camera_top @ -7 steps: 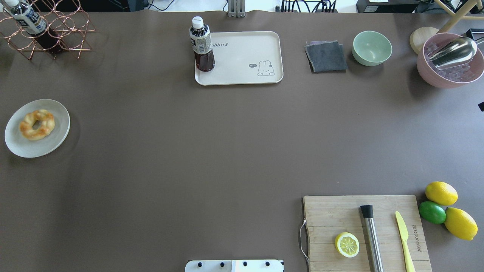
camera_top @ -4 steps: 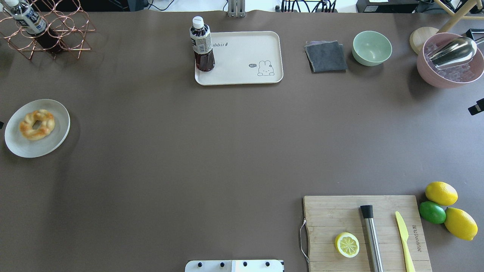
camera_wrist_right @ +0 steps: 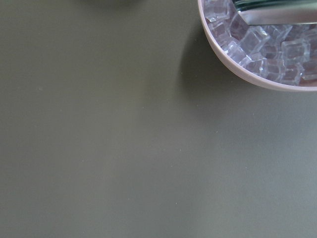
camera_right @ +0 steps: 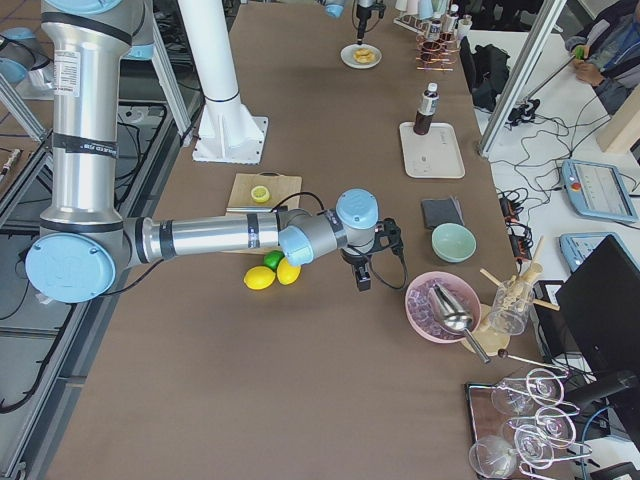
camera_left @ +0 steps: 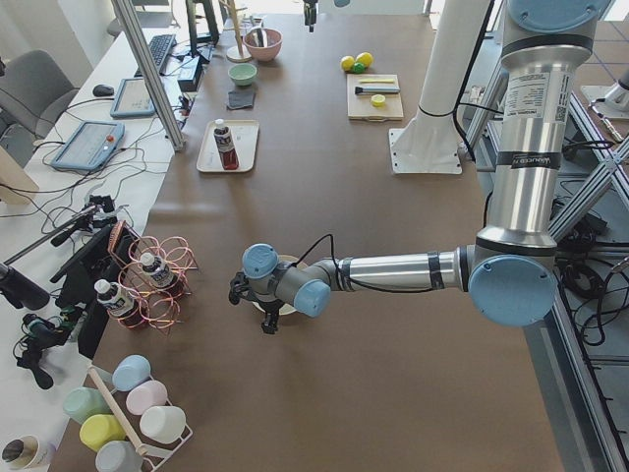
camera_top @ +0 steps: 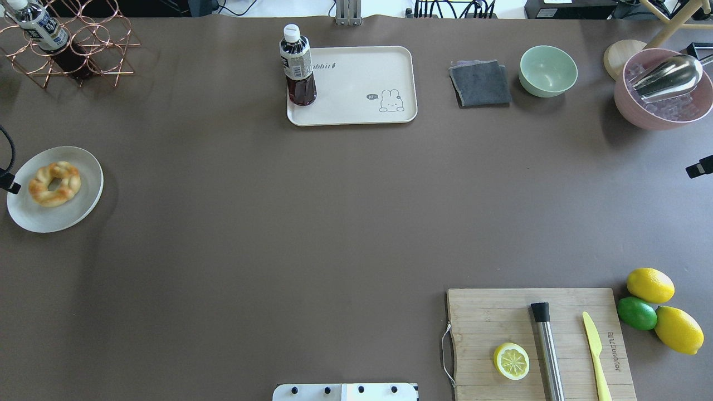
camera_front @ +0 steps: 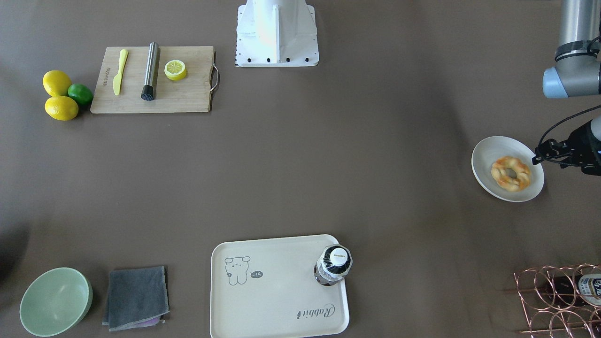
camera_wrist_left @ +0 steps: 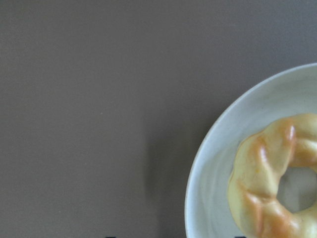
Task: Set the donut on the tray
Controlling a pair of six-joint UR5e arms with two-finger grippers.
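The donut (camera_top: 54, 184), a braided golden ring, lies on a round white plate (camera_top: 83, 167) at the table's left side; it also shows in the front view (camera_front: 511, 173) and the left wrist view (camera_wrist_left: 267, 183). My left gripper (camera_front: 542, 152) hovers at the plate's outer edge, apart from the donut, and looks open and empty. The cream tray (camera_top: 356, 83) with the rabbit drawing lies at the far middle, with a dark drink bottle (camera_top: 298, 67) standing on its left end. My right gripper (camera_top: 699, 166) is at the right edge near the pink bowl; it is open and empty.
A pink bowl of ice cubes with a metal scoop (camera_top: 663, 89), a green bowl (camera_top: 548, 71) and a grey cloth (camera_top: 480, 83) stand at the far right. A cutting board (camera_top: 501, 323) holds a lemon half, muddler and knife. A copper wire rack (camera_top: 72, 50) is far left.
My left gripper's tip has come into the overhead view at the left edge, beside the plate. The right gripper's tip has slid slightly nearer along the right edge. The donut has not moved.
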